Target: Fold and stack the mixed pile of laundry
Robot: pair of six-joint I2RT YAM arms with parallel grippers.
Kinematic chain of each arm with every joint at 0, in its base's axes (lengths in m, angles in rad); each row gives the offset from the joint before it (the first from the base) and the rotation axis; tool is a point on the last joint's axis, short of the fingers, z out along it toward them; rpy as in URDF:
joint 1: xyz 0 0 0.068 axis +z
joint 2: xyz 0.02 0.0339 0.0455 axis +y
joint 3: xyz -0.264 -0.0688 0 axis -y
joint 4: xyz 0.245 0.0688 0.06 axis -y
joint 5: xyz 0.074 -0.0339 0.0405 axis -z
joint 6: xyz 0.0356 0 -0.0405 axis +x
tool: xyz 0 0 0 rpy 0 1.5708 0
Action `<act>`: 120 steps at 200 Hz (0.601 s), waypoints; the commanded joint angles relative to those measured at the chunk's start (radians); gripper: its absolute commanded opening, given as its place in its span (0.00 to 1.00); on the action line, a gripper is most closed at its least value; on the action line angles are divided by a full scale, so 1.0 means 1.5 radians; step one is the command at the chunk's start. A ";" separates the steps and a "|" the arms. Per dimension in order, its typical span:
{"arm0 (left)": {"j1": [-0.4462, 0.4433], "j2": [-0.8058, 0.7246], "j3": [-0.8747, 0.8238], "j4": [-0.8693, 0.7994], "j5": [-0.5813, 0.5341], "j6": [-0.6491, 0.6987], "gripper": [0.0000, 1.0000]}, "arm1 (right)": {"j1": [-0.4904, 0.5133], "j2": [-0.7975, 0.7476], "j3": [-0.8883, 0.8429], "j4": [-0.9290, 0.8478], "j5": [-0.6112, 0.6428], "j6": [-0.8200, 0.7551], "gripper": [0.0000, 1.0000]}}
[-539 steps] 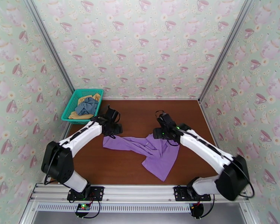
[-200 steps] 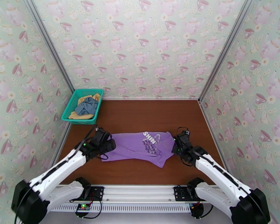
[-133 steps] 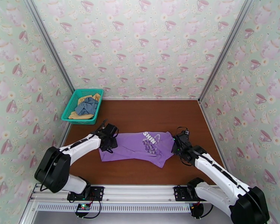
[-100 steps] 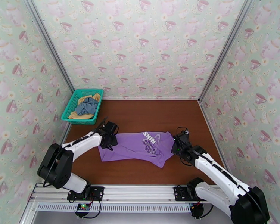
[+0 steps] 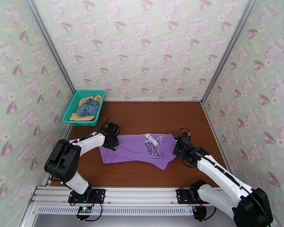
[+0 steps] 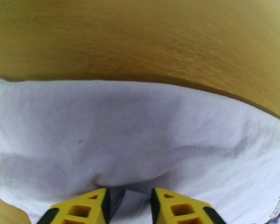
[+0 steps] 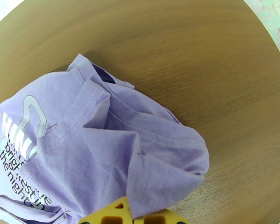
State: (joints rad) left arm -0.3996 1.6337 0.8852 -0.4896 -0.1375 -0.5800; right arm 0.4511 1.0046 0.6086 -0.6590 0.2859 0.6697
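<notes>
Purple T-shirt with pale print (image 5: 138, 150) lies flat-ish on the brown wooden desk (image 5: 149, 118), long axis running left-right across the robot's front, print side up and sitting toward the right half. It spans the gap between the two arms, so each end has its own nearer tool: the left tool (image 5: 110, 143) is at the left end and the right tool (image 5: 178, 148) at the right end. Left wrist view: the T-shirt (image 6: 140, 139) spreads straight ahead of the left tool (image 6: 128, 202), edge running crosswise. The yellow fingertips (image 6: 80, 210) stand narrow with a puckered fold of cloth between them; cannot tell if that fold is clamped or only straddled. Right wrist view: the right tool (image 7: 134, 217) is clenched on the bunched right end of the T-shirt (image 7: 102, 154), with cloth coming up out of the closed jaws and the print off to the left. Judgement: any next fold or stretch turns on that left-right axis. Both ends are covered, so neither arm needs to cross over. The near edge sags into a point toward the bases, so the cloth is not squared yet. Counts: one T-shirt on the desk. One teal plastic mesh basket (image 5: 72, 110) sits at the far left corner, well apart from the T-shirt. In it lie one grey-blue cloth piece (image 5: 88, 107) on top and one mustard-yellow cloth piece (image 5: 81, 117) under it. Three garments total, two arms, two tools. Nothing folded or stacked so far.
</notes>
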 commanded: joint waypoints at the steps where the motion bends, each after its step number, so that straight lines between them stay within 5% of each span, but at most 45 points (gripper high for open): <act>1: 0.003 0.002 -0.011 0.022 0.014 0.008 0.29 | 0.000 0.006 0.009 0.004 -0.012 0.000 0.00; 66: 0.003 -0.026 -0.032 0.021 0.012 0.007 0.12 | -0.001 -0.001 0.012 -0.004 -0.014 0.001 0.00; 120: 0.000 -0.149 -0.013 0.001 -0.010 0.045 0.00 | -0.001 0.007 0.018 -0.003 -0.010 -0.008 0.00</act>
State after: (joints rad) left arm -0.3996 1.5219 0.8452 -0.4709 -0.1284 -0.5579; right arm 0.4511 1.0073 0.6090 -0.6590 0.2794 0.6693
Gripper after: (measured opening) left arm 0.064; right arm 0.066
